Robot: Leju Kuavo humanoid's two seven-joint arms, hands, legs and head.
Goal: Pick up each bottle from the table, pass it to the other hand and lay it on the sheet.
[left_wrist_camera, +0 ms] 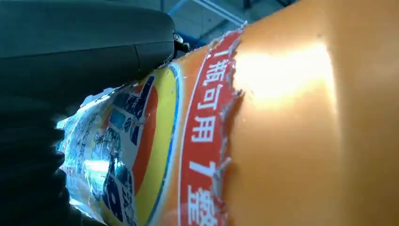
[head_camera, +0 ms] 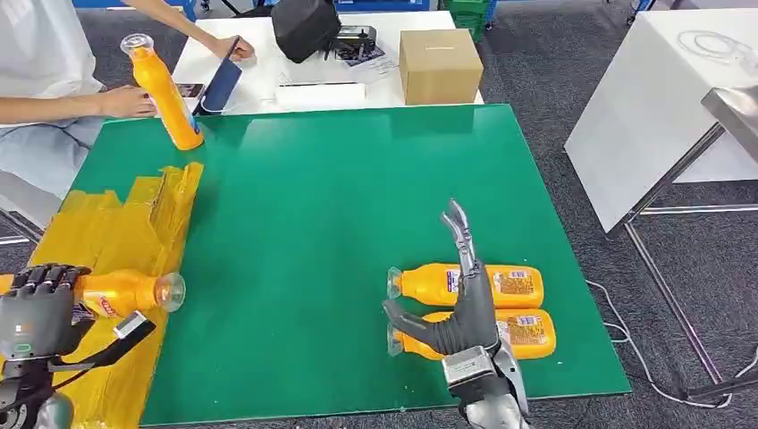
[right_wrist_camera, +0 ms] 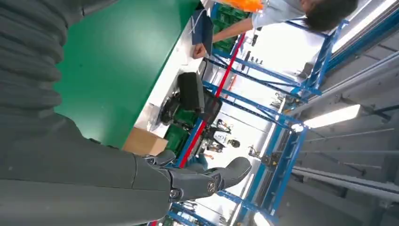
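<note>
Left hand [head_camera: 40,308] has its fingers wrapped round a bottle [head_camera: 125,291], holding it on its side over the yellow sheet [head_camera: 116,223] at the table's left edge, capped neck pointing toward the middle of the mat [head_camera: 357,197]. In the left wrist view the bottle's label [left_wrist_camera: 155,155] is right up against the lens, torn and crinkled along one edge.

Right hand [head_camera: 460,304] is spread wide with nothing in it, fingers apart, over two more bottles [head_camera: 474,308] lying side by side near the front edge of the mat, necks facing left. Can't tell if it's actually touching them.

Handling-wise, my guess: these look like stiff plastic, glossy and smooth, so probably slippery, and round enough to roll if nudged. They have clear caps, and I can't tell whether they're full, so weight is anyone's guess. I'd wrap the fingers around the middle of the body, on the label where there's a bit more bite, not the tapered neck.

Further out, a person's hand [head_camera: 130,103] is behind a fourth bottle [head_camera: 165,94] standing tilted at the far left corner. A cardboard box [head_camera: 440,64] sits on the white table behind.
</note>
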